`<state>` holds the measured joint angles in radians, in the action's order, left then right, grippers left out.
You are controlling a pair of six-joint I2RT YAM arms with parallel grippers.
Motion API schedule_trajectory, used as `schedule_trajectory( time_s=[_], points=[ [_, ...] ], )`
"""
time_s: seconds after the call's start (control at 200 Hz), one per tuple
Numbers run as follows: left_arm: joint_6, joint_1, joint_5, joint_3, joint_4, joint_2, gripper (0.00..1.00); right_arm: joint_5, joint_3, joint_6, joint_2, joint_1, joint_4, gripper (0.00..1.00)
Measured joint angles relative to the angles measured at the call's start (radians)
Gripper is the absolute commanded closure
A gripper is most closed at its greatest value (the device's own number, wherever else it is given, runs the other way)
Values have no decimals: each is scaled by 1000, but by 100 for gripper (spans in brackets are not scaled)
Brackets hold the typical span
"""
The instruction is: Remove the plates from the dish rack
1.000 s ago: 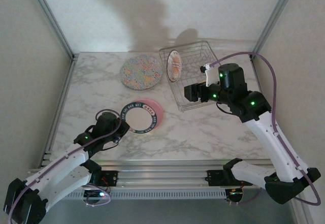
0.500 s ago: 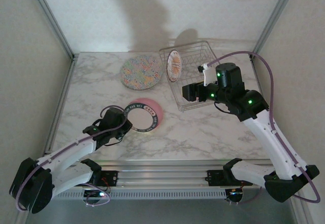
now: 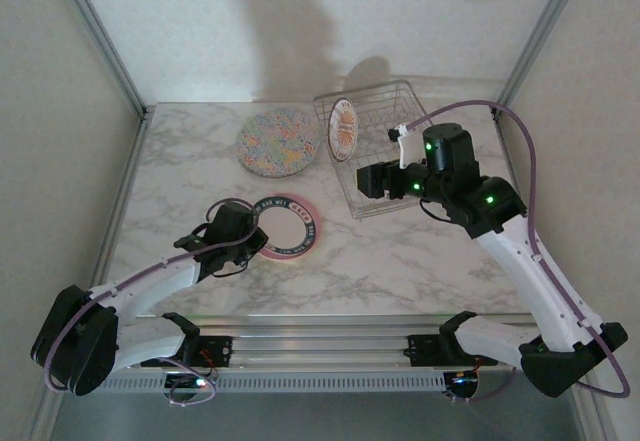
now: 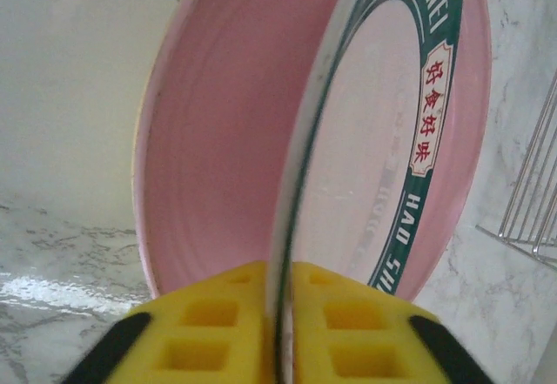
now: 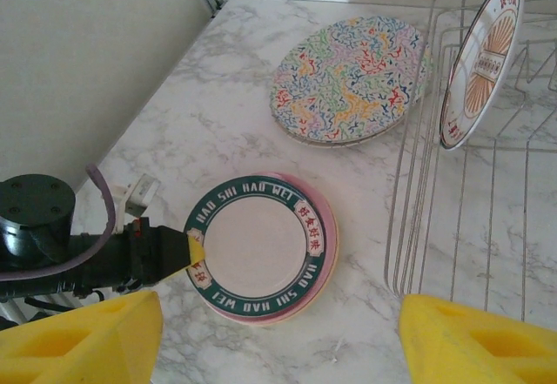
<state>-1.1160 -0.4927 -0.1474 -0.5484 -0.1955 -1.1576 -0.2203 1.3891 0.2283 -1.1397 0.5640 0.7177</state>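
Green-rimmed plate [image 3: 285, 223] on the pink plate [image 4: 218, 140], near left of the marble table [image 3: 420, 251], its rim pinched by my left gripper [image 4: 280, 271], speckled plate [image 3: 278, 142] flat beyond, maroon-rimmed plate [image 3: 343, 127] upright in the dish rack [image 3: 385, 161] far right, my right gripper [image 3: 367, 179] spread wide, empty, above the rack.

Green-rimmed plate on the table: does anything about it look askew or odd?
Slightly. The green-rimmed plate sits off-centre on the pink plate, whose rim shows mainly on one side; nothing looks broken.
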Motion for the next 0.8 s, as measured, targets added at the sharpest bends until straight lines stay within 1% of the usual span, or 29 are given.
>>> schedule_trajectory(
  time_s=[0.055,0.215,0.275,0.471,0.711,0.801],
  points=[
    [-2,0,0,0,-4,-3,75,0,0,0,-7,0,0,27],
    [2,0,-1,-5,-26,-5,74,0,0,0,-24,0,-4,27],
    [2,0,0,-14,-35,-5,72,1,0,0,-32,0,-5,27],
    [13,0,10,-63,-84,-5,53,39,16,0,-76,3,-2,27],
    [24,0,15,-111,-148,-6,41,111,63,2,-111,3,5,25],
    [30,0,15,-131,-169,-9,38,135,87,2,-128,3,9,24]
  ],
)
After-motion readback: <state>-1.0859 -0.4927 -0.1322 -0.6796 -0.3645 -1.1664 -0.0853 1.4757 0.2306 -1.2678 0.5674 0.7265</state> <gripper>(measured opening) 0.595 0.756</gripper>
